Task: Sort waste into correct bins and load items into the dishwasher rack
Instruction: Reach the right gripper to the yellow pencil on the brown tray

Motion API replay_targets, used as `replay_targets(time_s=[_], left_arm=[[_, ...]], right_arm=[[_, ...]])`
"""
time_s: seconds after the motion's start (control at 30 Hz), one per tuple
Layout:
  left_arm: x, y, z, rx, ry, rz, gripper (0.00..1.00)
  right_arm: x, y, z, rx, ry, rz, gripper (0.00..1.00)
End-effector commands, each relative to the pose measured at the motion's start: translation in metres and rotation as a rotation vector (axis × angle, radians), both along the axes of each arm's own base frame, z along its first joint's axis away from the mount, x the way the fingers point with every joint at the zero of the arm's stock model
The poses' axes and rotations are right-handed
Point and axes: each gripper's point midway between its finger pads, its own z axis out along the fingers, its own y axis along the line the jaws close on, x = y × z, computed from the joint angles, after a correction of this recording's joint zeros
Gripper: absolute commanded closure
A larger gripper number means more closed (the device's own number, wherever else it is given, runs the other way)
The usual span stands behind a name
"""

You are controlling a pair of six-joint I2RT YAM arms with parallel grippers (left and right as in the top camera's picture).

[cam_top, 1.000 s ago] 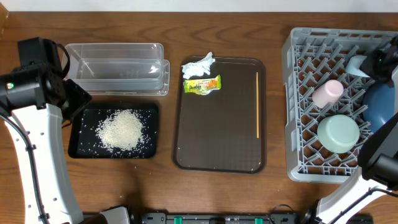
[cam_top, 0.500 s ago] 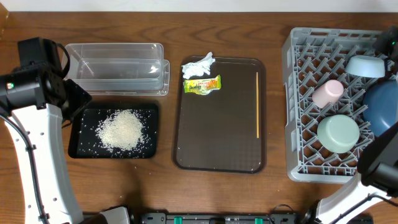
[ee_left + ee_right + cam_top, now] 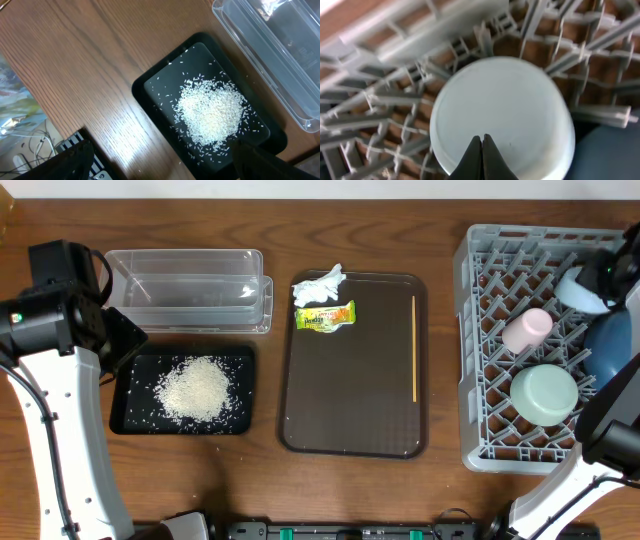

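Note:
The grey dishwasher rack [image 3: 470, 330] at the right holds a pink cup [image 3: 527, 328], an upturned mint-green bowl [image 3: 544, 394], a dark blue bowl [image 3: 610, 345] and a small light blue bowl [image 3: 576, 290]. My right gripper [image 3: 482, 136] is shut, its tips pressed together just over the upturned light blue bowl [image 3: 502, 115], with nothing between them. White rice [image 3: 197, 388] lies heaped in the black tray [image 3: 125, 405]. Above that tray's left edge hovers my left gripper [image 3: 161, 150], open and empty. The clear tub [image 3: 185, 285] stands behind the black tray. A crumpled tissue [image 3: 320, 285] and a yellow-green wrapper [image 3: 326, 316] lie on the brown tray.
The brown serving tray [image 3: 350, 380] sits mid-table with a thin yellow stick [image 3: 414, 348] along its right side. The left arm's white link and black body [image 3: 60, 310] stand at the far left. Rack pegs [image 3: 385, 115] surround the light blue bowl.
The right gripper drew back toward the rack's far right corner, uncovering the light blue bowl, then came back over it. The left arm has not moved.

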Motion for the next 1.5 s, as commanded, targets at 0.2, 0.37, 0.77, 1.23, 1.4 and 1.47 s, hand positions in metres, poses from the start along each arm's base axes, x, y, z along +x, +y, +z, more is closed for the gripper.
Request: replay_targets(time_s=[0.2, 0.37, 0.77, 1.23, 1.4, 1.47], left_arm=[[-0.003, 0.003, 0.003, 0.016, 0.000, 0.010, 0.10], [-0.003, 0.003, 0.003, 0.016, 0.000, 0.010, 0.10], [-0.003, 0.003, 0.003, 0.016, 0.000, 0.010, 0.10], [-0.003, 0.003, 0.003, 0.016, 0.000, 0.010, 0.10], [-0.003, 0.003, 0.003, 0.016, 0.000, 0.010, 0.10], [-0.003, 0.003, 0.003, 0.016, 0.000, 0.010, 0.10]], right_arm=[[-0.019, 0.004, 0.034, 0.021, -0.014, -0.030, 0.99], [-0.029, 0.019, 0.105, 0.027, -0.159, -0.037, 0.97], [-0.063, 0.139, 0.230, 0.214, -0.445, 0.324, 0.46], [-0.093, 0.317, 0.080, 0.021, 0.213, 0.628, 0.35], [-0.094, 0.346, 0.021, 0.004, 0.368, 0.614, 0.33], [-0.095, 0.351, 0.002, 0.007, 0.417, 0.604, 0.35]])
